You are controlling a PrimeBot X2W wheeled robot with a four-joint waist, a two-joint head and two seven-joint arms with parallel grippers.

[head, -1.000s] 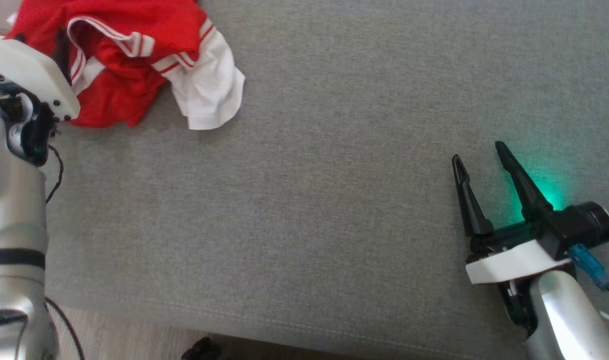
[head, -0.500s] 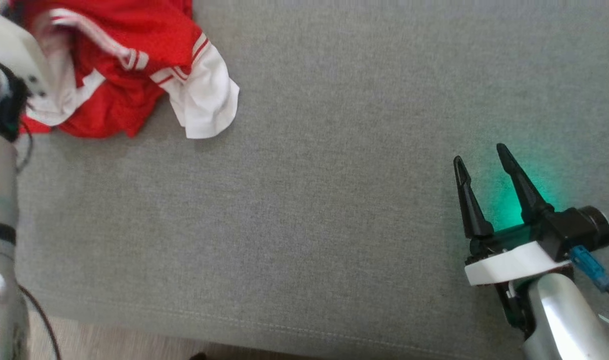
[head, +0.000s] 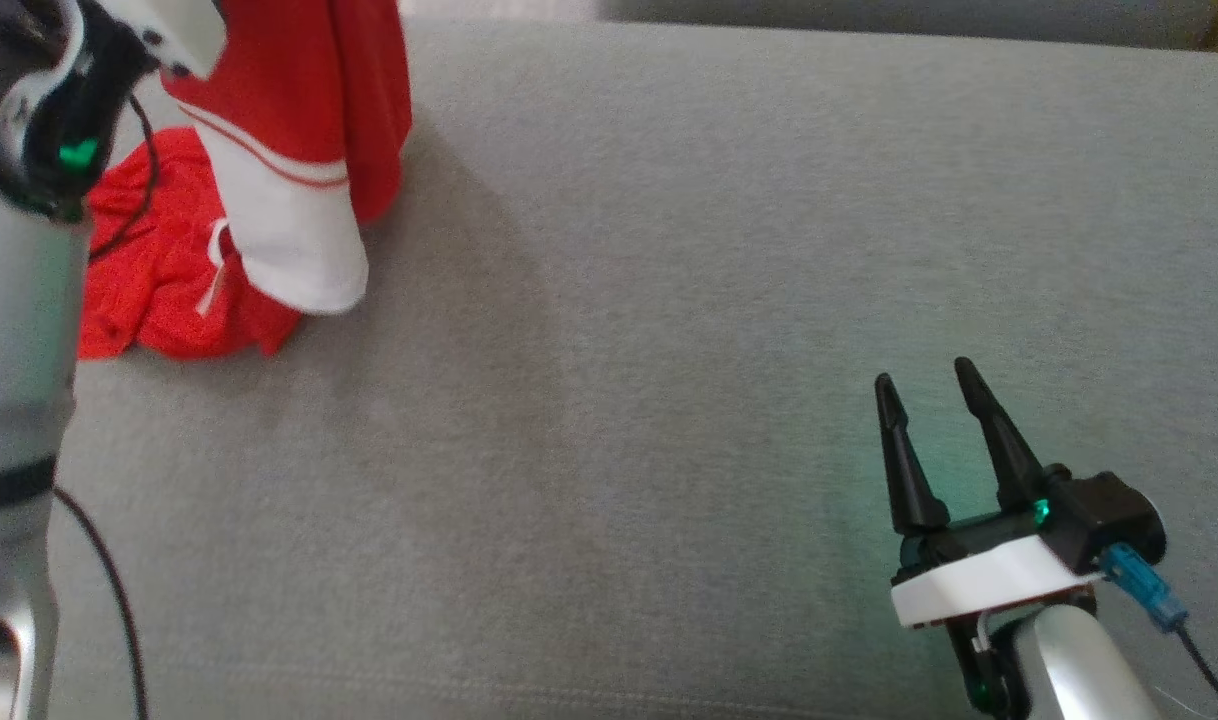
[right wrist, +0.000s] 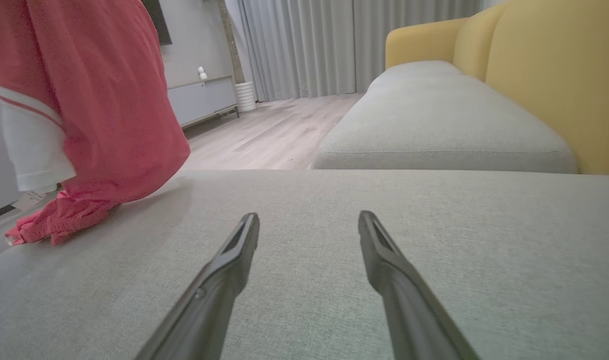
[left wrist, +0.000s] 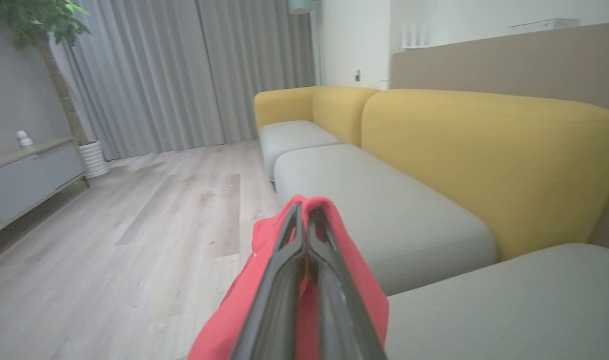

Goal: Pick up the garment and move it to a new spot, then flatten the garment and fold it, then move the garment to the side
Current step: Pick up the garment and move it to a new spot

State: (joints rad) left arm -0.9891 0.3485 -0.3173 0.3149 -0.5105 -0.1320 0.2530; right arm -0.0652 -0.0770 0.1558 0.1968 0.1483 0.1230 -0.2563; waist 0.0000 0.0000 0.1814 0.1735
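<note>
The red garment [head: 309,100], with its white panel, hangs from the left gripper [left wrist: 304,214], whose fingers are pressed together on a fold of the cloth. Its lower part lies bunched on the grey seat cushion [head: 669,300], at the upper left of the head view. The right gripper [head: 924,378] sits low over the same cushion, well apart from the garment, fingers spread and holding nothing. Beyond are a yellow backrest [left wrist: 484,150], a wooden floor [left wrist: 134,225] and grey curtains [left wrist: 184,75].
</note>
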